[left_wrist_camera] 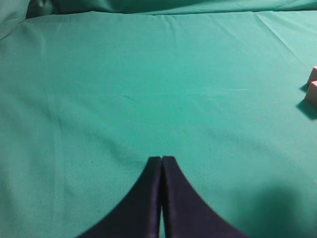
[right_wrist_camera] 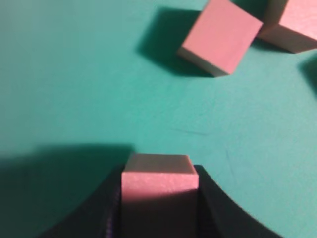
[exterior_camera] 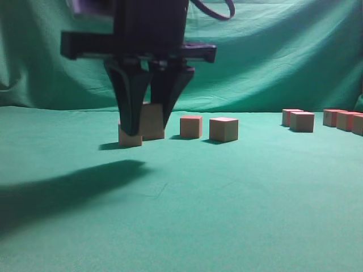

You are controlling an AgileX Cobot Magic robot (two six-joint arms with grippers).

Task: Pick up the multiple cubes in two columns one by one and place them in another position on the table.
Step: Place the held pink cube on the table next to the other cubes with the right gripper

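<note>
Right gripper (exterior_camera: pixel 146 122) hangs low over the table (exterior_camera: pixel 181 215), left of centre in the exterior view; black fingers (exterior_camera: pixel 129 96) point down and clamp a tan cube (exterior_camera: pixel 152 120) between them; held cube sits at the level of the resting ones, cannot tell if its base touches the cloth. Right wrist view confirms: right gripper (right_wrist_camera: pixel 159 198) has held cube (right_wrist_camera: pixel 159 191) wedged between both fingers, pink top face up, fingers pressed on its two sides.

Another cube (exterior_camera: pixel 130 137) on the table just in front-left of the held one, partly hidden by the left finger; two more cubes (exterior_camera: pixel 191 126) and (exterior_camera: pixel 223 129) to the right in a short row, slightly apart. Second group far right: two cubes (exterior_camera: pixel 301 121) close together, further ones (exterior_camera: pixel 346 120) at the frame edge, partly cut off. Right wrist view shows two loose cubes (right_wrist_camera: pixel 220 35) ahead of the gripper, corners nearly touching, the right one cropped.

Left gripper (left_wrist_camera: pixel 161 163) closed tight, fingertips meeting, nothing between; hovers over bare table (left_wrist_camera: pixel 148 89); two cubes (left_wrist_camera: pixel 312 91) at the right edge, cropped.

Creased green backdrop (exterior_camera: pixel 272 56) behind.
</note>
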